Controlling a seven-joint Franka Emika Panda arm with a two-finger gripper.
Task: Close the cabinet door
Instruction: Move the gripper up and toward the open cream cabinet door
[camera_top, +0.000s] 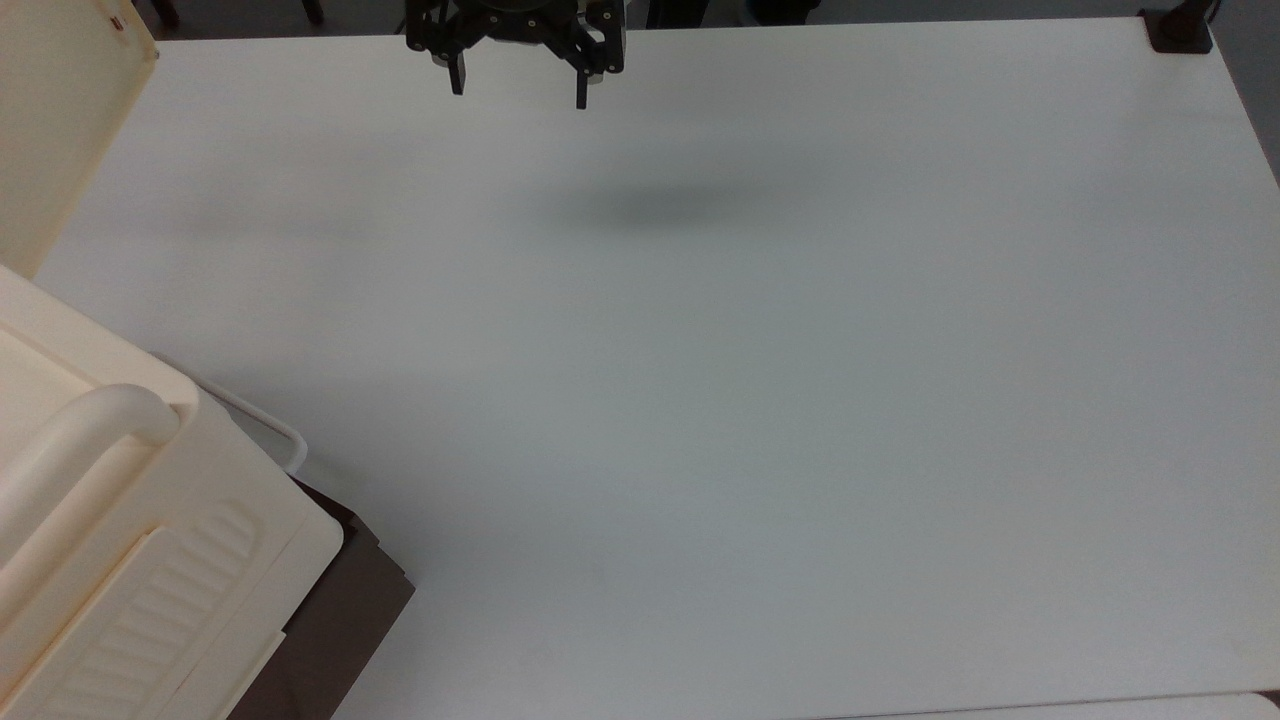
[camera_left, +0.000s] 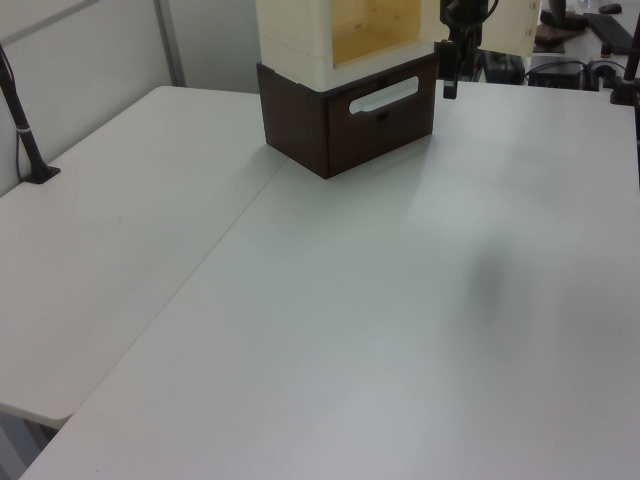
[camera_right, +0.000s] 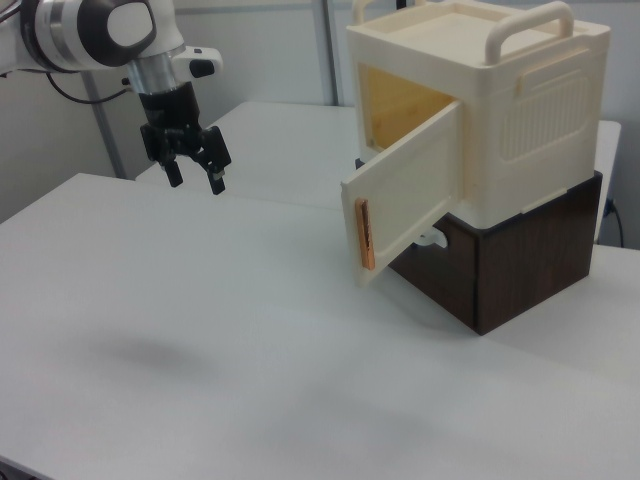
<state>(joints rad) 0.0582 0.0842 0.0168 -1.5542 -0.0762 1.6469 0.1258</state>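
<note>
The cabinet is a cream box with rounded handle bars on a dark brown base, at the right view's right. Its cabinet door stands swung open toward the table, a tan strip on its free edge, and the yellowish inside shows behind it. In the top view the cabinet fills the lower left and the door reaches into the upper left corner. My gripper hangs open and empty above the table, well apart from the door. It sits at the top view's upper edge and beside the cabinet in the left view.
The white table spreads wide under the gripper. A white handle sits on the brown base's front. A black clamp post stands at the top view's far right corner, another post at the left view's left.
</note>
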